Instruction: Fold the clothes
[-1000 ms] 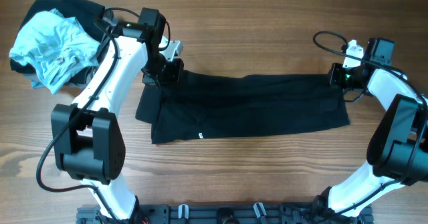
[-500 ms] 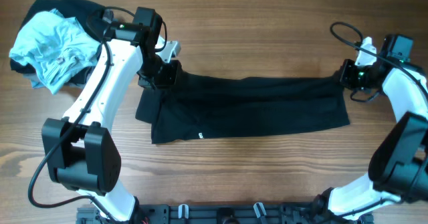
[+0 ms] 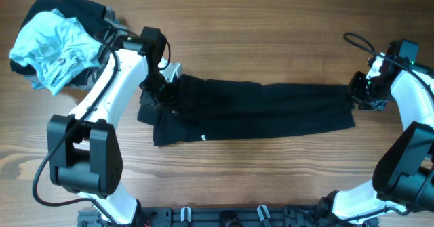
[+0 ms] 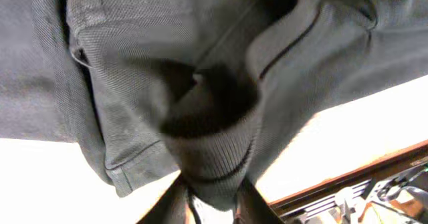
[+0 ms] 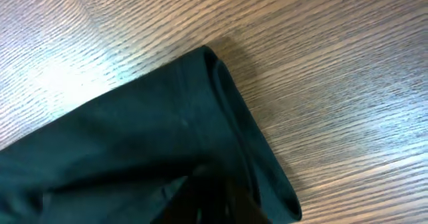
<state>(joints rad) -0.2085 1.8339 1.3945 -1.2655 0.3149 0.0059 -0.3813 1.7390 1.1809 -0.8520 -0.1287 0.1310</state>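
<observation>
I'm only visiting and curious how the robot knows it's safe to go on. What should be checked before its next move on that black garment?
1. Left claw has cloth: ok. The black garment is bunched between its fingers.
2. Right claw has cloth: cannot tell. It sits at the garment's right end, but its own camera shows the fingers only dimly.
3. Garment lies flat: not ok. The left end is rumpled by the claw.
4. Garment fully on the table: ok.
5. Pile of other clothes out of the way: ok. It lies apart, at the far left corner.
</observation>
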